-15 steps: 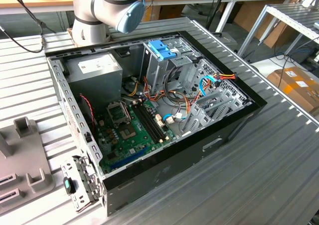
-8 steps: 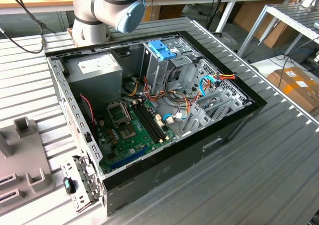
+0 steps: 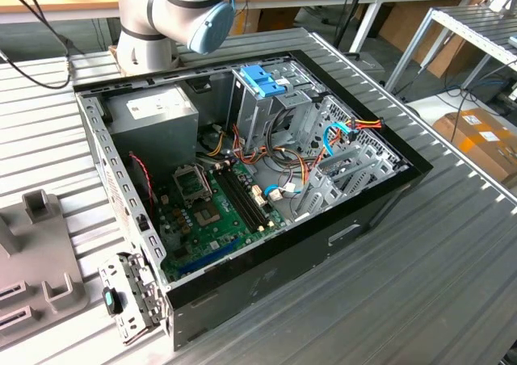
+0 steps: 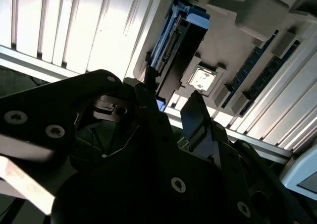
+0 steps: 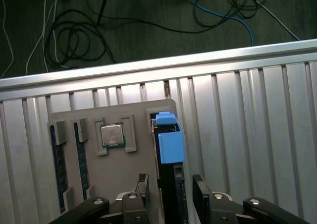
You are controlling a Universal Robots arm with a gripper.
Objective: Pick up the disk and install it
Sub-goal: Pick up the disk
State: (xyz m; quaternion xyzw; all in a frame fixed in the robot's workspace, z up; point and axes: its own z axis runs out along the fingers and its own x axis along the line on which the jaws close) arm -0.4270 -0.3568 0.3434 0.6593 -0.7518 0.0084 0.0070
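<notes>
The disk [image 5: 170, 145] stands on edge in a slot of a grey holder tray [image 5: 129, 174], with its blue plastic frame uppermost. In the second wrist view the disk [image 4: 174, 45] shows as a dark slab with a blue end and a connector edge. My gripper [image 5: 171, 185] hovers just above it, open, with one finger [image 5: 142, 183] on each side of the disk's near end. The same gripper [image 4: 168, 99] shows in the second wrist view with its fingers [image 4: 194, 112] apart. Nothing is held.
The holder tray [image 3: 36, 252] lies on the ribbed metal table at the exterior view's left and carries a processor chip [image 5: 113, 135] and memory sticks [image 5: 57, 164]. The open computer case [image 3: 242, 179] holds a blue-topped drive cage [image 3: 262, 86] and a grey power supply [image 3: 153, 115].
</notes>
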